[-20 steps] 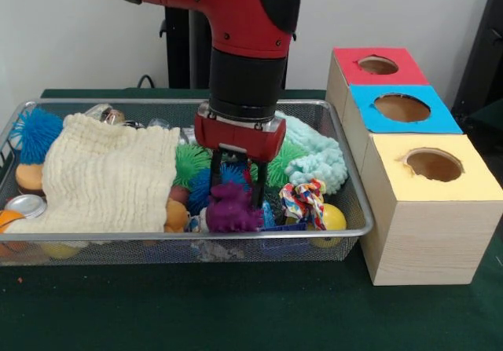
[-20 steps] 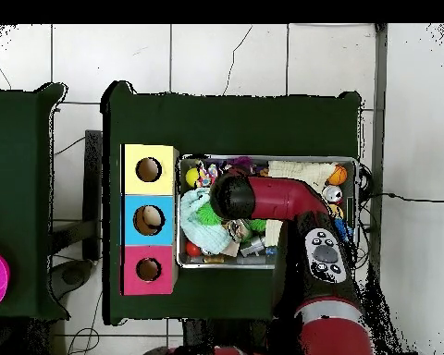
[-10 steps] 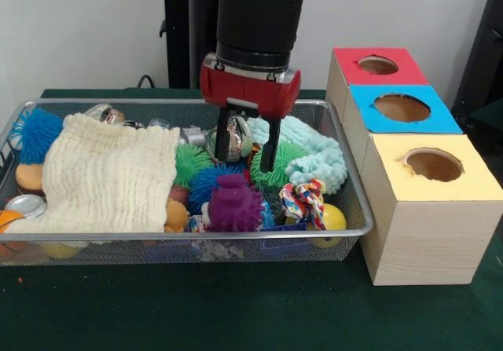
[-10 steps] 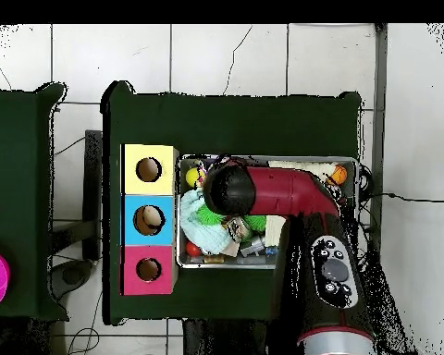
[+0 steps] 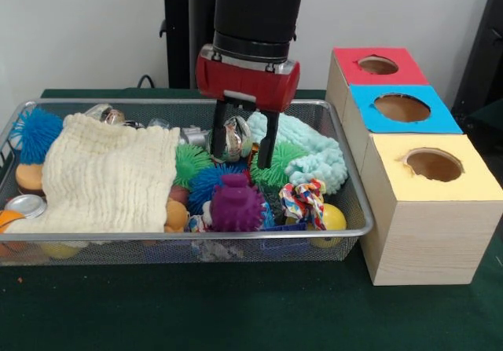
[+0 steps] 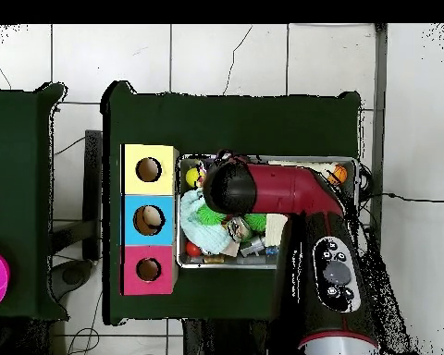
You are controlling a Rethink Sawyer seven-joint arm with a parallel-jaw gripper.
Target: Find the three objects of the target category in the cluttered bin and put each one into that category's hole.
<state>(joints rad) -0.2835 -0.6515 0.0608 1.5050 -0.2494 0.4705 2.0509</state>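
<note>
Jaws: spread apart and empty, the gripper hanging above the middle of the cluttered bin, fingertips clear of the toys.
Change: a second ago the fingers were down around the purple spiky toy; since then the gripper has risen without it, and the toy sits upright in the bin rather than tipped over.
Meaning: that looks like a grasp that slipped or was given up, so nothing has gone to a hole from this try; the purple toy probably needs another approach, lower or better centred.
Bin position: on the green table, just beside the row of boxes; in the overhead view the arm covers much of it.
Boxes: three, red-topped, blue-topped and yellow-topped, one round hole each.
Spiky toys visible: five, namely the purple one, a blue one behind it, two green ones, and another blue one at the far end.
Cloths: two, a cream knit cloth and a mint fuzzy cloth.
Other items: one coloured rope knot, one yellow ball, one shiny round object between the fingers' line of sight.
Hidden: more things lie under the cream cloth; their count cannot be told.
</note>
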